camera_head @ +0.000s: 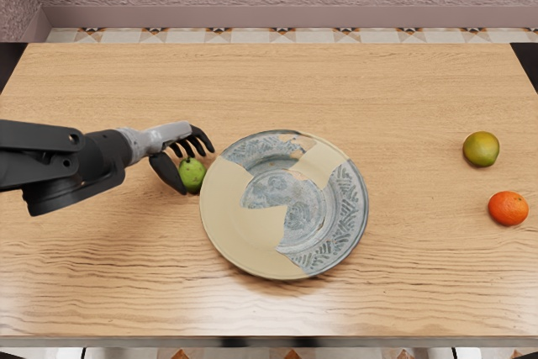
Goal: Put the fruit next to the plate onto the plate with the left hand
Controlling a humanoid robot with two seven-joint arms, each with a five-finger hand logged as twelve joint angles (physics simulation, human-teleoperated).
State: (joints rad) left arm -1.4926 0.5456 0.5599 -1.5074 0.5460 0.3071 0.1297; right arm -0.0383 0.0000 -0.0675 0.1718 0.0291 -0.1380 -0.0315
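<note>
Head view: round fruit (192, 173), patterned plate (356, 208)

Dark arm (50, 166), apparently black-fingered left hand (178, 155)

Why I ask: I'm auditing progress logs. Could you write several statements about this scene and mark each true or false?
1. The green fruit lies on the plate. False: it sits on the table, beside the plate's left rim.
2. The left hand curls around the green fruit. True.
3. An orange fruit and a yellow-green fruit lie far to the plate's right. True.
4. The right hand hovers over the plate. False: it is not in view.
</note>
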